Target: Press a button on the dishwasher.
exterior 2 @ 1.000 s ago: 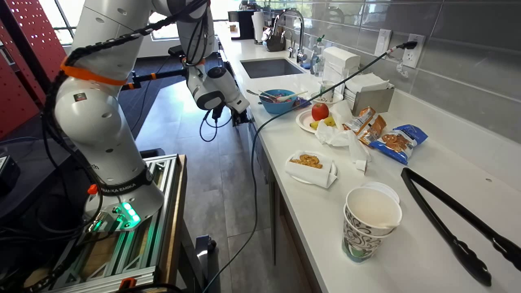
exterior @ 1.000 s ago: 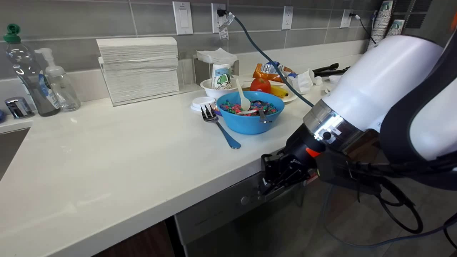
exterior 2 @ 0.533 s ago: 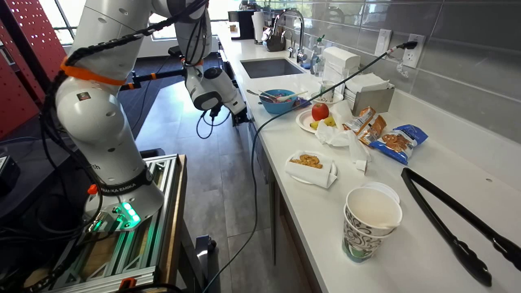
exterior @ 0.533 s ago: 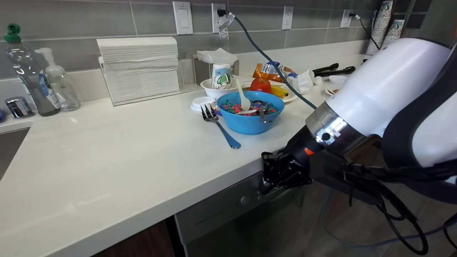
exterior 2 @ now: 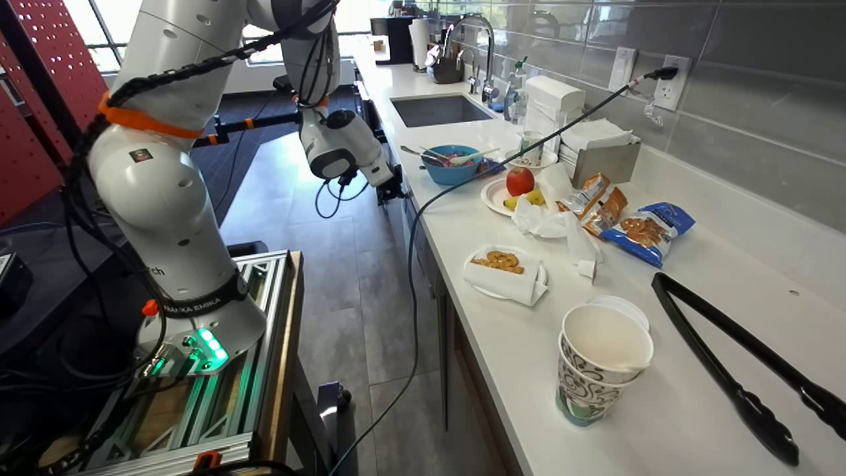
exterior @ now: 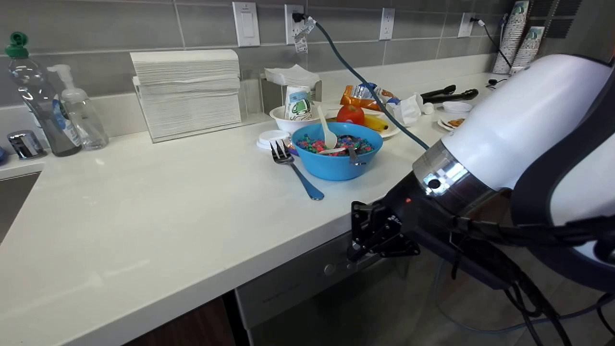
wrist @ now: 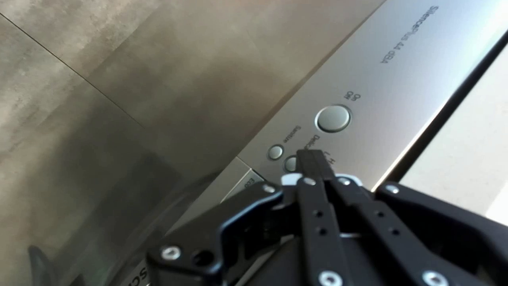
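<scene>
Dishwasher [exterior: 300,283] is located directly in front of the gripper [wrist: 316,157], tucked under the counter [exterior: 168,216]. Control strip [wrist: 381,99] is reached: fingertips [wrist: 307,165] are held right at it, pressed together, nothing pinched. On/off button [wrist: 334,118], the big one, is fully exposed just past the fingertips. Sanitize button [wrist: 275,151] is exposed just to one side of them. A third small button [wrist: 290,163] is partly covered by them; what it does can't be fully read.

Status: approach looks done, push looks left. Neither contact nor a press can be confirmed, since depth at the fingertips can't be read. Which button is wanted isn't specified; from the aim, the partly covered one is guessed. If on/off is meant, a small shift is likely needed first.

Outward: counter edge is seen just above the fingertips; bowl [exterior: 331,166] is set higher, farther in than the gripper, and isn't involved.
</scene>
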Controlling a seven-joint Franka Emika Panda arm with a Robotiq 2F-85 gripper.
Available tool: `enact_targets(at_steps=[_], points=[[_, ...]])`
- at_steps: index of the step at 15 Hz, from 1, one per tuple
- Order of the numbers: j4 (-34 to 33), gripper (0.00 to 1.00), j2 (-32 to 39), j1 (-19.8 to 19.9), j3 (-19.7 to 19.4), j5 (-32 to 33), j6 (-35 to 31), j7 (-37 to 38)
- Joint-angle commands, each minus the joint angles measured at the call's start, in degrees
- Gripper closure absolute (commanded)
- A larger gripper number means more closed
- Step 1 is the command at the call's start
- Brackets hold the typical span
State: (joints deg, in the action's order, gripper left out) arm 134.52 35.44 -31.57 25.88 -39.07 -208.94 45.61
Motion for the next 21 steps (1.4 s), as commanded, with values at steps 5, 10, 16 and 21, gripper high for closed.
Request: enact_targets(at_steps=[5, 10, 16, 21], points=[[-2.6, 1.00, 1.9, 0.7, -0.9, 1.3, -0.1, 1.4], [3.0, 1.00, -3.3, 3.0, 0.5, 2.3, 6.2, 0.4], [9.4, 1.00, -11.7, 7.7, 3.9, 5.6, 18.0, -2.2], [18.2, 0.73, -27.3, 4.2, 0.8, 8.8, 31.3, -7.1]])
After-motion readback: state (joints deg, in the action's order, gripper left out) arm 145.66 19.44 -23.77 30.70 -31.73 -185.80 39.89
